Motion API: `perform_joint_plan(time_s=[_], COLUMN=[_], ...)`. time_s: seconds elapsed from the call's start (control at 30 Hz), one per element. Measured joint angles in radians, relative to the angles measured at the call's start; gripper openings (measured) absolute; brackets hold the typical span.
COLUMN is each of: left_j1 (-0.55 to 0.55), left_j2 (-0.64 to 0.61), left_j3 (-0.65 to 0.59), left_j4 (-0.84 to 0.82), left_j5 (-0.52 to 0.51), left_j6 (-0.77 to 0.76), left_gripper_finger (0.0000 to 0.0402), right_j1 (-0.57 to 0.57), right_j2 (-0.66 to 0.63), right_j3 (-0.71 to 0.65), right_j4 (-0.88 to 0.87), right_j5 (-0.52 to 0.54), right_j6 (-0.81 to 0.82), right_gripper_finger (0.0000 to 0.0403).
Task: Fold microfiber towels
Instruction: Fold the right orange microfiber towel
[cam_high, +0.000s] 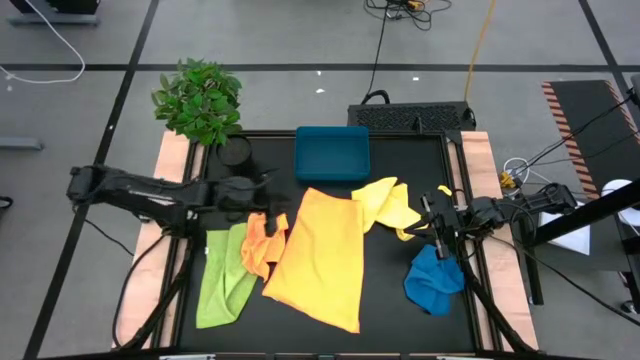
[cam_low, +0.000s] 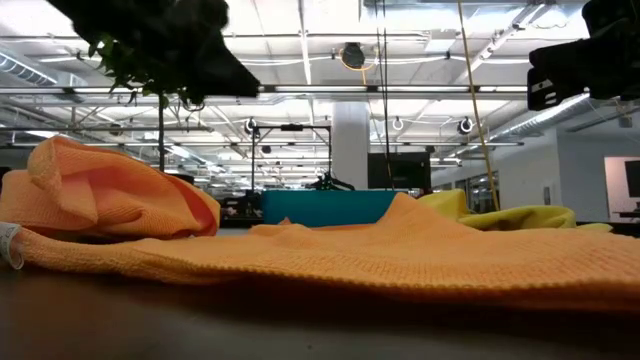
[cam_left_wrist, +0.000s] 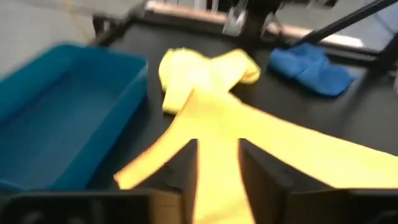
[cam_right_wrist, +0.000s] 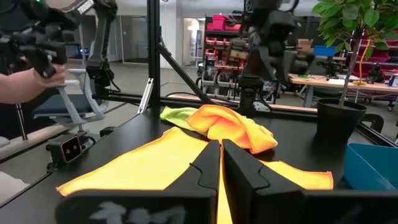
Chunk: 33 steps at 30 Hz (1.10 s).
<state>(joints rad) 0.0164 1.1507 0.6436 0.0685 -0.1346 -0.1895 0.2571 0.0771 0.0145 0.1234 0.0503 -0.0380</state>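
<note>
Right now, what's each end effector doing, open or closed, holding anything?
Left end effector: open, holding nothing, above the golden yellow microfiber towel.
Right end effector: closed, empty.

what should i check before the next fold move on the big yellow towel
1. Golden yellow towel spread flat mid-table: ok.
2. Left gripper open, nothing between its fingers: ok.
3. Right gripper shut and empty, above the table near the blue towel: ok.
4. Orange towel bunched against the golden towel's edge by the left arm, may get in the way: not ok.
5. Pale yellow towel touching the golden towel's far corner: not ok.
6. Whether the lime green towel lies under the orange one: cannot tell.
</note>
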Motion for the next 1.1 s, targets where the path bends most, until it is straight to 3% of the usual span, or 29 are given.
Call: perform_joint_plan(time_s=[0.17,0.33,0.5,0.73,1.1], left_j1=[0.073,0.176,0.259,0.298,0.306], left_j2=[0.156,0.272,0.364,0.466,0.631], left_j3=[0.031,0.061,0.075,0.076,0.076], left_j4=[-0.002,0.004,-0.007,0.000,0.237], left_j5=[0.005,0.061,0.161,0.130,0.077], left_j6=[-0.075,-0.160,-0.214,-0.231,-0.266], left_gripper_finger=[0.0224,0.0276,0.0286,0.0287,0.0287], right_j1=[0.000,0.000,0.000,0.000,0.000], right_j2=[0.000,0.000,0.000,0.000,0.000], right_j3=[0.000,0.000,0.000,0.000,0.000], right_j4=[-0.001,0.000,0.000,0.000,-0.001], right_j5=[0.000,0.000,0.000,0.000,0.000], right_j6=[0.000,0.000,0.000,0.000,0.000], right_gripper_finger=[0.0006,0.0006,0.0006,0.0006,0.0006])
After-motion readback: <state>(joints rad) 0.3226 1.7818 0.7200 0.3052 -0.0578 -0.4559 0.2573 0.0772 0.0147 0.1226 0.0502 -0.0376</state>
